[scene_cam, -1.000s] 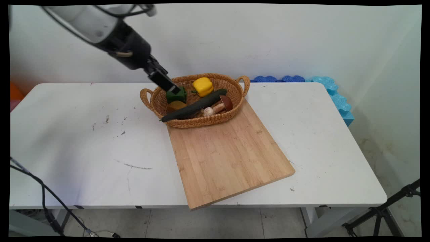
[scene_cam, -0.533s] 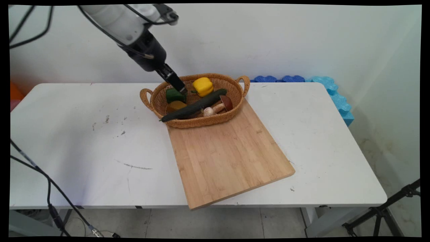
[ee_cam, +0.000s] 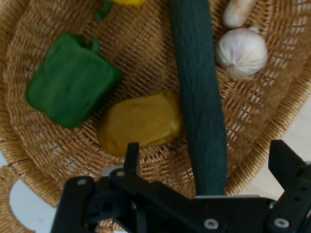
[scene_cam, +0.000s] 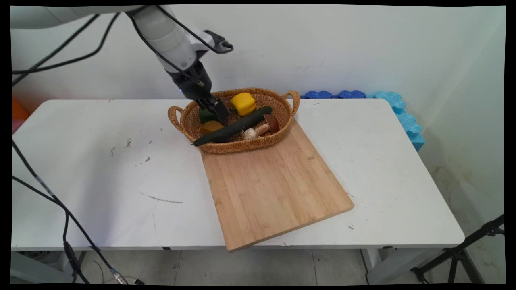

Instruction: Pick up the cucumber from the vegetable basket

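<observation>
My gripper [scene_cam: 218,115] hangs low over the left half of a wicker basket [scene_cam: 242,148], open and holding nothing. In the hand view the gripper [ee_cam: 209,158] stands wide open above a dark green cucumber [ee_cam: 199,97] and a yellow-brown potato [ee_cam: 141,121], which lie side by side. A green pepper [ee_cam: 70,87] lies beyond the potato, and a garlic bulb [ee_cam: 241,51] lies on the cucumber's other side. In the main view the cucumber [scene_cam: 234,127] crosses the basket diagonally, with a yellow pepper [scene_cam: 243,103] behind it and a mushroom [scene_cam: 271,123] and the garlic [scene_cam: 250,133] in front of it.
A wooden cutting board [scene_cam: 274,189] lies in front of the basket, reaching the table's near edge; the basket's front rests on its far end. Blue foam pieces [scene_cam: 397,110] sit along the wall and right rear corner. Black cables [scene_cam: 60,225] hang at the left.
The arm has swung to the right and turned steeper. The gripper has moved from the basket's left rim to above the potato and cucumber. Nothing in the basket has moved.
</observation>
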`<action>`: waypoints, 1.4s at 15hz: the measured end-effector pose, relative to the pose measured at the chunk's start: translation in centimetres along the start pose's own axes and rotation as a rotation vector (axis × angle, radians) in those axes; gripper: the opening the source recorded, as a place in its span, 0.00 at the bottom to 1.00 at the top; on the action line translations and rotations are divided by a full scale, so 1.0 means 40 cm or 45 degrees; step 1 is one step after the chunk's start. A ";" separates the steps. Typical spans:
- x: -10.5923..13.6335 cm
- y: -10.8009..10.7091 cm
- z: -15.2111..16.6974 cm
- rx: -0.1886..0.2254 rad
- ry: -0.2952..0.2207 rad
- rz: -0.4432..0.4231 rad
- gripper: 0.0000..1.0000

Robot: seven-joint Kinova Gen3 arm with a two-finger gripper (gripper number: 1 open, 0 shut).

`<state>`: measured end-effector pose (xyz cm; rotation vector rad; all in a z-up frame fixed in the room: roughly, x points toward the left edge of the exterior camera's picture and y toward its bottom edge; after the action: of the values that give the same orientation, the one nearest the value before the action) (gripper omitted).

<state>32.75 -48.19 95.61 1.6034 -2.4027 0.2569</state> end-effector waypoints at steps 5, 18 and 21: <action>0.025 0.004 0.073 0.012 -0.050 -0.055 1.00; 0.047 0.014 0.167 0.013 -0.109 -0.102 0.00; 0.054 0.015 0.180 0.010 -0.106 -0.096 0.00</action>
<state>30.65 -51.86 89.37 1.7364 -2.3977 0.1896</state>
